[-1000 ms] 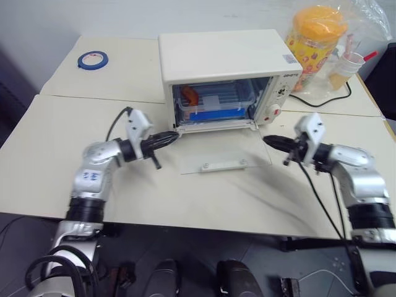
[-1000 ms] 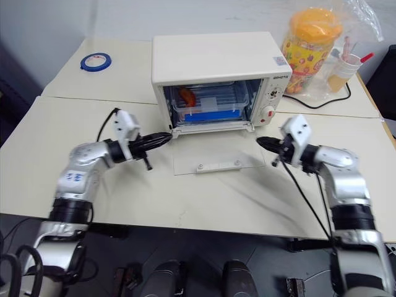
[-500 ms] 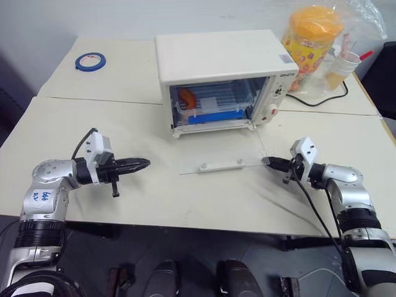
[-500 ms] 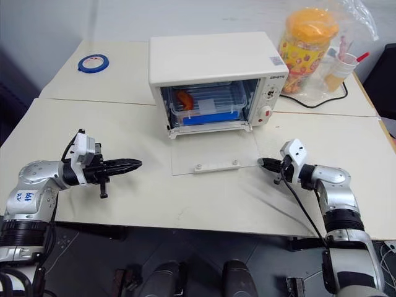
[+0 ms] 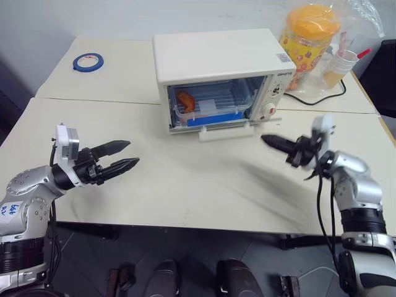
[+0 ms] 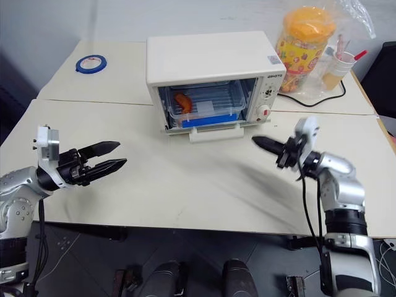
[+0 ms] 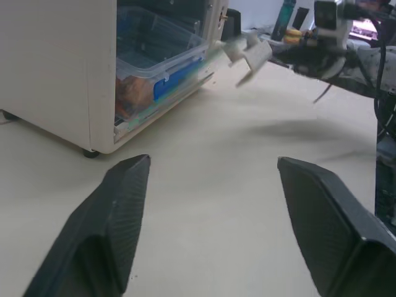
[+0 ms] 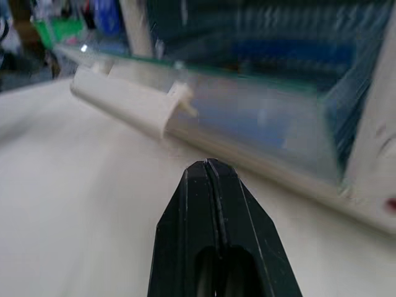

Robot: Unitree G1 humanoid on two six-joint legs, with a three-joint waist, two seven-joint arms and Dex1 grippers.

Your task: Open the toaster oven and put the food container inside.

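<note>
Clear plastic food container (image 5: 207,106) already sits inside the cream-white toaster oven (image 5: 219,77), ahead of the clenched right tool (image 5: 267,140); released left tool (image 5: 128,155) waits; next, shut its half-raised door.

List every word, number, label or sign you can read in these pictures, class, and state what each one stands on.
Toaster oven front panel, dark brand word: too small to read.
Toaster oven top, small sticker: unreadable.
Orange-lidded jar: colourful printed label, no legible words.
Left arm, white sticker: blue handwriting, blurred, unreadable.
Nothing else carries text.
</note>
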